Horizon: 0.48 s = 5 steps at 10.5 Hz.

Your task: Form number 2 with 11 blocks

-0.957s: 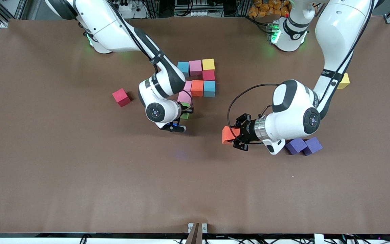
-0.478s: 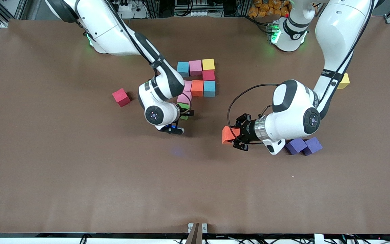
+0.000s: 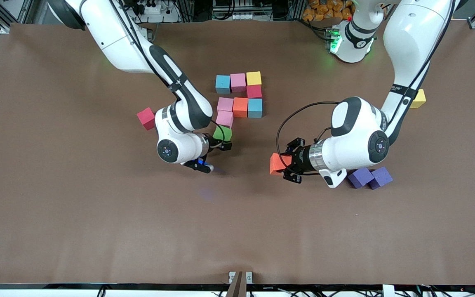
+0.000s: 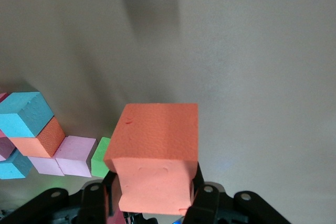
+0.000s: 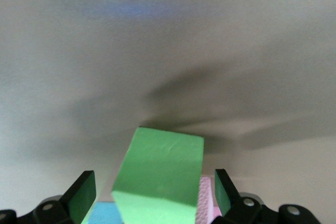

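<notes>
Here, two Franka arms work over a brown table (image 3: 56,214) as a blocky number 2 (image 3: 239,99) takes shape from coloured foam cubes. Its top row, farthest from the front camera, runs light blue (image 3: 222,83), pink (image 3: 238,82) and yellow (image 3: 254,78); a red cube (image 3: 254,91) sits just below the yellow one, and the next row reads pink (image 3: 224,104), orange (image 3: 240,107) and light blue (image 3: 255,108). Another pink cube (image 3: 224,119) lies beneath that row at the right arm's end, and the green cube (image 3: 222,133) sits touching it on the side nearer the front camera. The right gripper (image 3: 215,154) hangs just over the table beside the green cube, its fingers (image 5: 82,195) spread wide either side of the block and gripping nothing. The left gripper (image 3: 289,166), toward the left arm's end of the table, is clamped on a second orange cube (image 3: 277,163) held above the surface, apart from the digit. A loose red cube (image 3: 146,118) rests beside the right arm, a second yellow cube (image 3: 419,99) peeks out by the left arm, and two purple cubes (image 3: 370,177) lie together beneath the left arm's wrist.
</notes>
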Each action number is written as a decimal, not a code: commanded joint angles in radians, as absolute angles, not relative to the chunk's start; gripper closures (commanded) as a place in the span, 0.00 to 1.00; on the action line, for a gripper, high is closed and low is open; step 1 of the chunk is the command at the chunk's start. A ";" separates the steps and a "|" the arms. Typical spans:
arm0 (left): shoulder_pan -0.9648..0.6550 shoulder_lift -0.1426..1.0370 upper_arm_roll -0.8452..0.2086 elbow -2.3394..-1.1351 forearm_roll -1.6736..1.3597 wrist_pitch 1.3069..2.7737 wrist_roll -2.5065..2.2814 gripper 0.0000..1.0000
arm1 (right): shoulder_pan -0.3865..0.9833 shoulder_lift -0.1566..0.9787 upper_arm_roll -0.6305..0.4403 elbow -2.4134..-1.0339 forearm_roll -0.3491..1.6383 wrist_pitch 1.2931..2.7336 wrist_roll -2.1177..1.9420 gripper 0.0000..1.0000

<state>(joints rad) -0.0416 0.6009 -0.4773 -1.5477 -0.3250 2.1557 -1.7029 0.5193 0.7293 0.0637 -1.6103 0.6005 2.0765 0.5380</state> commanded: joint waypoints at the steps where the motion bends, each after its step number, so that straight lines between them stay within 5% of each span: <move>1: -0.052 0.584 -0.474 -1.563 -0.307 2.143 -1.680 0.90 | 0.503 0.706 0.074 -1.611 0.624 2.060 0.534 0.00; 5: -0.060 0.598 -0.474 -1.569 -0.305 2.109 -1.580 0.90 | 0.371 0.648 0.066 -1.480 0.389 1.852 0.453 0.00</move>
